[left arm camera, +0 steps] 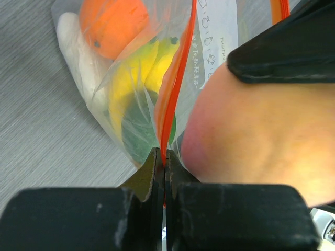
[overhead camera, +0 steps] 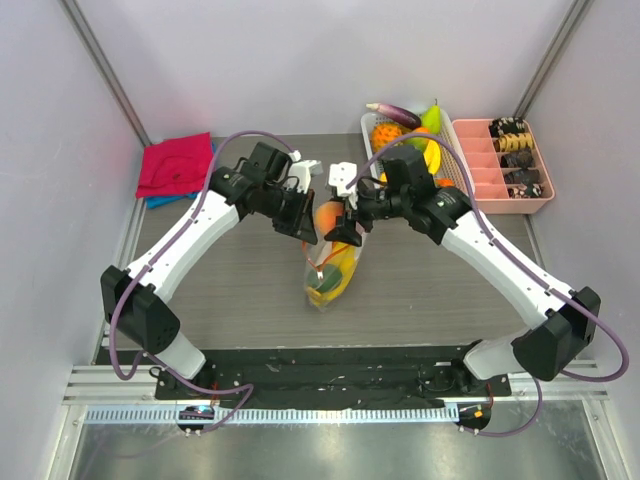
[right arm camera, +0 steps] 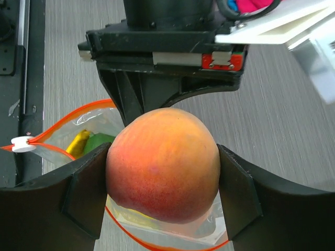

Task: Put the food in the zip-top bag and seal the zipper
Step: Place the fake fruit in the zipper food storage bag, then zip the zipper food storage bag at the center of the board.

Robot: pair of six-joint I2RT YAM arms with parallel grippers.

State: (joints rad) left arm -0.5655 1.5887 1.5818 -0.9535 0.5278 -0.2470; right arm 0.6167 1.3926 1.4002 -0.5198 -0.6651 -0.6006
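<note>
Zip-top bag (overhead camera: 330, 282) of crinkly clear plastic is located at the middle of the grey counter (overhead camera: 230, 290), between the two arms, with its mouth towards the far side. Left pincer (left arm camera: 165, 158) is pressed together on the thin orange-red zipper strip (left arm camera: 175, 89) at one lip of the mouth. Judged purpose: to hold that lip up and keep the mouth open as a target. The right wrist view shows the zipper strip bowed into an open loop, with a small white slider (right arm camera: 21, 144) at one end.

Contents noted through the plastic:
- round orange toy fruit (left arm camera: 112, 26)
- yellow toy banana (left arm camera: 131, 78)
- dark green fruit (left arm camera: 138, 130)
- white oblong piece (left arm camera: 76, 49)

Right pincer (right arm camera: 162, 172) pinches a glossy orange-red toy peach (right arm camera: 162, 162) across its widest part, directly above the open mouth and just beside the left pincer.

Judged step: loading in progress. The peach is not yet inside and the zipper strip is unsealed.

Risk: the peach looks nearly as wide as the opening and may catch on a lip.

Further toy produce sits in a white basket (overhead camera: 366, 128) at the far right, well apart.
</note>
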